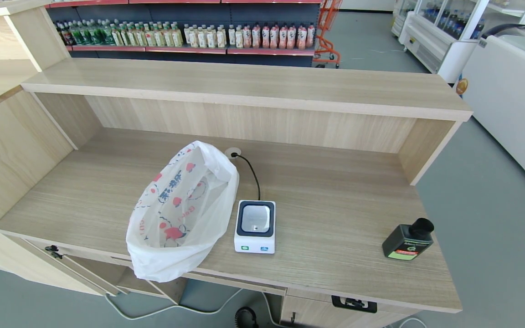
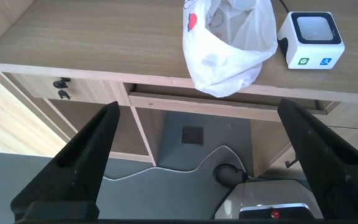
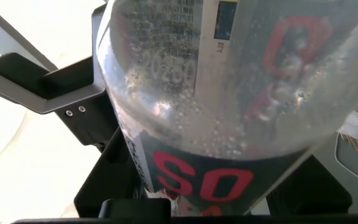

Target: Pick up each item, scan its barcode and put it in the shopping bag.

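While the wooden checkout counter (image 1: 335,191) is sitting under the head camera, a white plastic shopping bag (image 1: 182,214) with red and blue print is standing open towards its front left, its bottom sagging over the front edge. Just beside the bag, on its right, a small white barcode scanner (image 1: 254,226) is facing upward, with a black cable (image 1: 251,175) running back to a hole in the counter. Well apart from both, near the front right corner, a dark bottle (image 1: 408,240) with a black cap is standing upright, and nothing is touching it.

The right gripper (image 3: 185,168) is clamping a clear bottle (image 3: 229,74) of fizzy drink with a red-lettered label. The bottle is sitting between the black fingers, very close to the wrist camera, against a pale blurred background, so its place relative to the scanner is impossible to tell. The left gripper (image 2: 199,109) is hanging in front of and above the counter edge, its fingers spread wide and holding nothing.

Judging from this, the task is looking partly done at most. The clear bottle is in hand but not in the bag, and whether it is scanned is unclear. The dark bottle is waiting for all three steps. What is inside the bag is too hidden to make out.
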{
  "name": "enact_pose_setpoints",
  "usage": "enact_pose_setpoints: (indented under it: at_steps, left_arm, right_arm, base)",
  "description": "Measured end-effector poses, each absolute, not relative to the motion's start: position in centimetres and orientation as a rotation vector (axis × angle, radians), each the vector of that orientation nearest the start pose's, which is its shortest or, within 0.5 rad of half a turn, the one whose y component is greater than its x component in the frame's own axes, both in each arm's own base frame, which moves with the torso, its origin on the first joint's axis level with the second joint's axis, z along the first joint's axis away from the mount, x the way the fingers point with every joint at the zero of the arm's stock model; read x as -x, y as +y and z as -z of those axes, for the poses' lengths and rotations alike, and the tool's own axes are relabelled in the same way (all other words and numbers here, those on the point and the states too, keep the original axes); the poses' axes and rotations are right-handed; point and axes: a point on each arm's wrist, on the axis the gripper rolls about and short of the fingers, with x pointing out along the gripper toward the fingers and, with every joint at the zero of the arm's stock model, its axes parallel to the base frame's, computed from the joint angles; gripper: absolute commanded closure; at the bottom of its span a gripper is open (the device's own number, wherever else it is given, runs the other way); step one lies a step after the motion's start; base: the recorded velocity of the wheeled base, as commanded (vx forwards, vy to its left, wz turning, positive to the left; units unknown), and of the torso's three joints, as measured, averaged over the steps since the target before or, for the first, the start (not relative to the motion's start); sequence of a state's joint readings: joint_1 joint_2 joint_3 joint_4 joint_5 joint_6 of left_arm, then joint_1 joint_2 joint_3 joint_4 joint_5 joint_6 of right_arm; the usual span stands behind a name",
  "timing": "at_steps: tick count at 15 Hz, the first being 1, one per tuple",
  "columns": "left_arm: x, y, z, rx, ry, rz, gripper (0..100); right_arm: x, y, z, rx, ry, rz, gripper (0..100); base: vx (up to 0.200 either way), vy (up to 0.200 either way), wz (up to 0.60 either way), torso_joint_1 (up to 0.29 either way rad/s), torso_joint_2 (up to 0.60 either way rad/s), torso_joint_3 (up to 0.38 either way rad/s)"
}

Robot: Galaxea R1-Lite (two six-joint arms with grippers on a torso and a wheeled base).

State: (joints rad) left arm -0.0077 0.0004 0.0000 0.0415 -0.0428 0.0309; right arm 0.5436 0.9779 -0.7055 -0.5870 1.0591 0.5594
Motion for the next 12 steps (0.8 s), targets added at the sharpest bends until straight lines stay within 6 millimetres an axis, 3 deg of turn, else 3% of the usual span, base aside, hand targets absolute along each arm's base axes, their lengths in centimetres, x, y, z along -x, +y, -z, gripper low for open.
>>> enact_pose_setpoints:
  at_steps: [12]
  left_arm:
    - [2.29, -0.08, -7.13, -0.030, 0.041, 0.051, 0]
  right_arm:
    - [-7.61, 6.55, -30.16, -0.340, 0.105, -1.599, 100]
  base:
    - [0.000, 0.000, 0.00, 0.000, 0.00, 0.000]
